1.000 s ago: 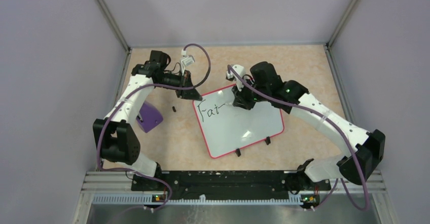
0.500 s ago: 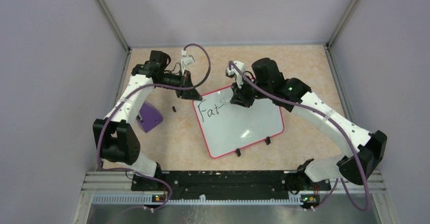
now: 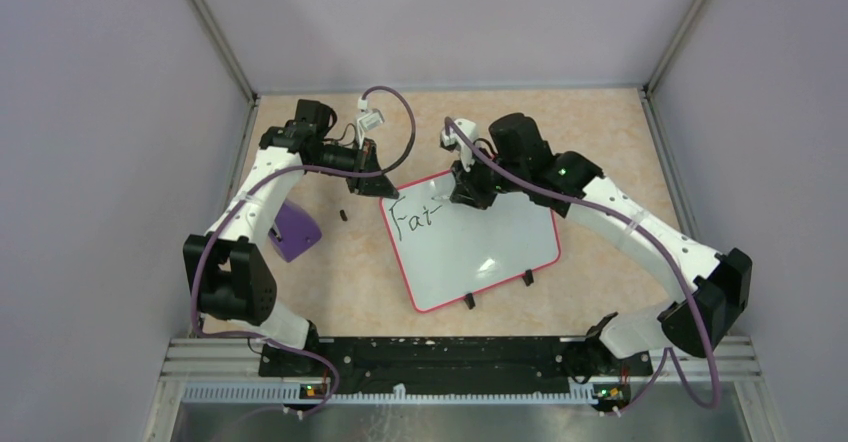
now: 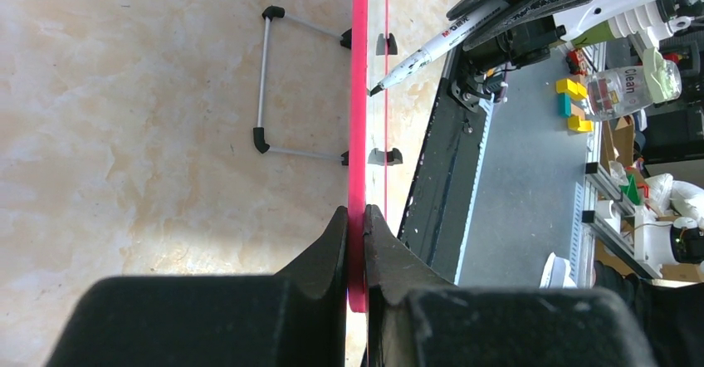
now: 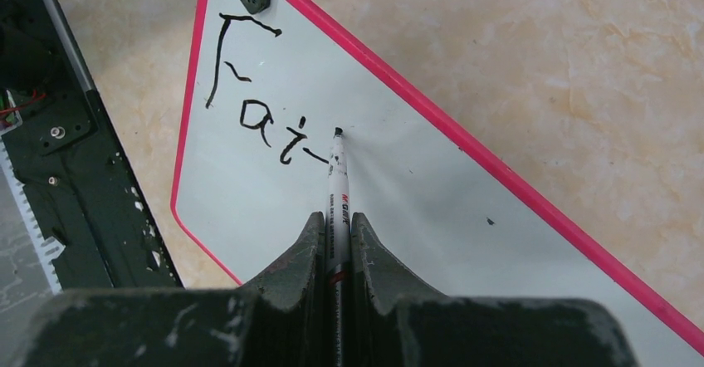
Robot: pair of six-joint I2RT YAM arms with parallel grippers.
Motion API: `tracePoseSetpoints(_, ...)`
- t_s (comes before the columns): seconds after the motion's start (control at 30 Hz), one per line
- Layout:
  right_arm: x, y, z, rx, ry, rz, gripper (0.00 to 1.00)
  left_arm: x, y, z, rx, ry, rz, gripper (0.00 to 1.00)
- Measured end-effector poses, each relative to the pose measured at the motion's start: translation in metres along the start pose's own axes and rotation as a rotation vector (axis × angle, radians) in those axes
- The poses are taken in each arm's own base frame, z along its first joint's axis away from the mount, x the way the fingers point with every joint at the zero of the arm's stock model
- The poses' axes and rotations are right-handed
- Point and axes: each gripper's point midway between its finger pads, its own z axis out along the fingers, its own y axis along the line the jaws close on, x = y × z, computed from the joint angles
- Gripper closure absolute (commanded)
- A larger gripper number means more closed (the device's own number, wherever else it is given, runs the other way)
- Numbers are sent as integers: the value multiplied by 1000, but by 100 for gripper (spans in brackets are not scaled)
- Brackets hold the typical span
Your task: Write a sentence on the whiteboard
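The whiteboard (image 3: 480, 252) lies tilted on the table, white with a red-pink rim (image 4: 359, 93). Black lettering of the sentence (image 5: 257, 114) reads about "Fai" plus a short dash near the board's far-left corner (image 3: 415, 219). My left gripper (image 4: 357, 211) is shut on the rim at that corner (image 3: 386, 190). My right gripper (image 5: 334, 216) is shut on a white marker (image 5: 336, 176), over the board's far edge (image 3: 470, 192). The marker's black tip stands just to the far-edge side of the dash; whether it touches the board I cannot tell. The marker (image 4: 432, 41) also shows in the left wrist view.
A purple block (image 3: 293, 230) lies left of the board beside the left arm. A small black cap (image 3: 343, 215) sits between block and board. Two black feet (image 3: 469, 301) stick out at the board's near edge. A wire stand (image 4: 266, 85) shows behind the board.
My right gripper has shifted slightly left and toward the far edge with the marker. The left gripper and the board have not moved.
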Motion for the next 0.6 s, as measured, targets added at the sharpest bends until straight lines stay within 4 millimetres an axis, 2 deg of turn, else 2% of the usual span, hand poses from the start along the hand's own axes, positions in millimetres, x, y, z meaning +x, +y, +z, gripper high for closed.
tracePoseSetpoints(0.17, 2, 1, 1, -1, -1, 6, 100, 0, 0, 0, -1, 0, 2, 100)
tracePoseSetpoints(0.6, 31, 14, 2, -46, 48, 24, 100, 1, 1, 0, -1, 1, 4, 100)
